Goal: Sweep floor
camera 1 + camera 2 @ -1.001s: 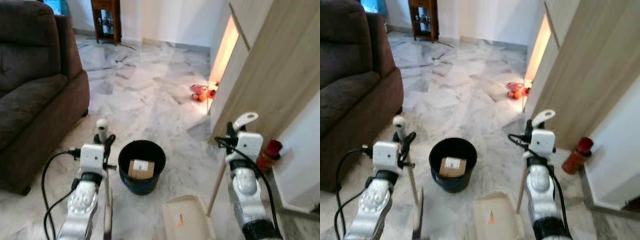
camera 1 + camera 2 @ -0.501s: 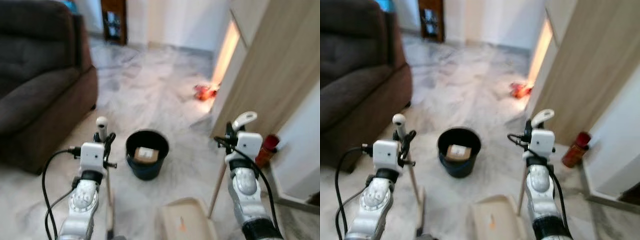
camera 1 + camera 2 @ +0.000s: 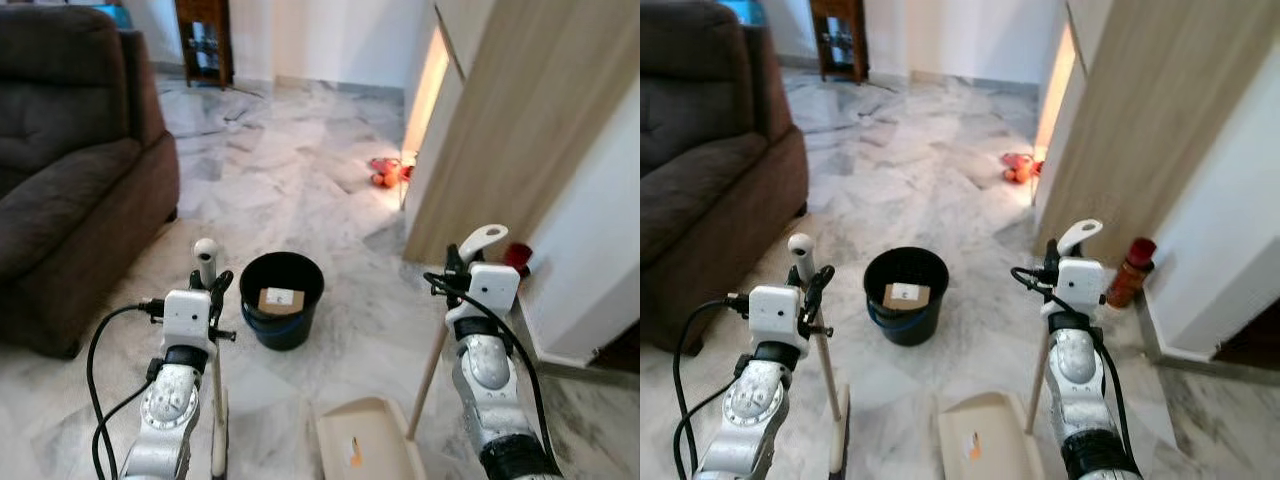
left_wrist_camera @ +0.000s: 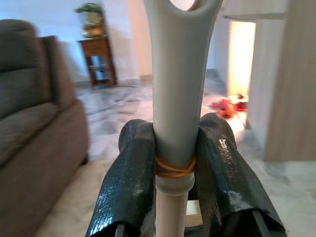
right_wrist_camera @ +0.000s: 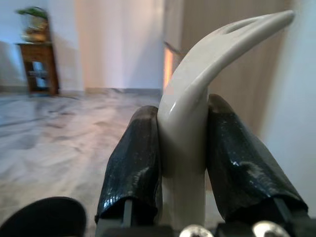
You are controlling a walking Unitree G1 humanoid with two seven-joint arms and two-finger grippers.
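Your left gripper [image 4: 174, 163] is clamped on the grey top of the broom handle [image 4: 177, 89]; its two black fingers [image 4: 129, 182] press the handle from both sides, just above an orange rubber band. In the head view that broom [image 3: 212, 370] stands nearly upright at the lower left of the frame, its stick running down to the marble floor [image 3: 300, 190].

Your right gripper [image 5: 182, 163] is closed around the curved cream handle of the dustpan [image 5: 197, 98]. In the head view the dustpan's stick slants down from that grip to the beige pan [image 3: 365, 450] resting on the floor at the bottom centre.

Between your two arms, a little further ahead, sits a black bucket [image 3: 282, 300] with a small cardboard box [image 3: 281, 299] inside. A brown sofa [image 3: 70, 170] fills the upper left, a wooden door [image 3: 500, 130] the upper right, and a red bottle [image 3: 1124, 272] stands by the white wall near it.
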